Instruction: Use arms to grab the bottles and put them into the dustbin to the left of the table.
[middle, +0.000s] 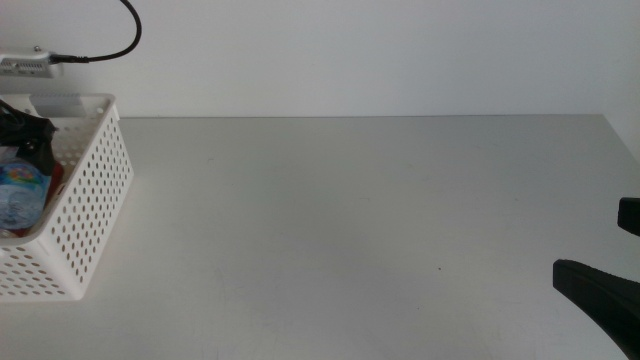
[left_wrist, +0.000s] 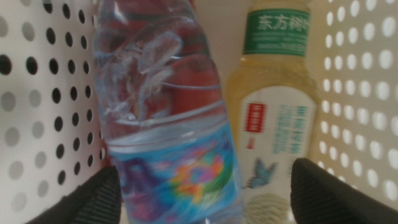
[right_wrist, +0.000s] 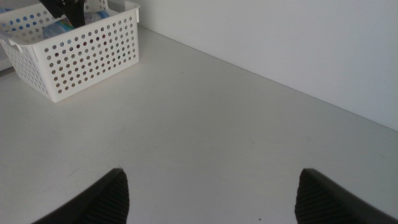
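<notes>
The white perforated dustbin (middle: 95, 200) stands at the table's (middle: 350, 220) far left. My left gripper (middle: 25, 130) hangs inside it, jaws open wide. In the left wrist view the gripper (left_wrist: 208, 202) straddles the clear water bottle (left_wrist: 168, 124) with its blue label, and its right jaw stands apart from the bottle. The yellow-liquid bottle (left_wrist: 277, 112) with its green label lies beside it, against the bin wall (left_wrist: 37, 93). Red shows through the water bottle, likely the can. My right gripper (middle: 600, 295) waits open and empty at the table's front right, and shows open in its own wrist view (right_wrist: 211, 199).
A black cable (middle: 110, 45) and a small white device (middle: 25, 65) sit behind the bin at the back left. The right wrist view shows the bin (right_wrist: 74, 56) far off with the left gripper (right_wrist: 65, 9) in it. A white wall backs the table.
</notes>
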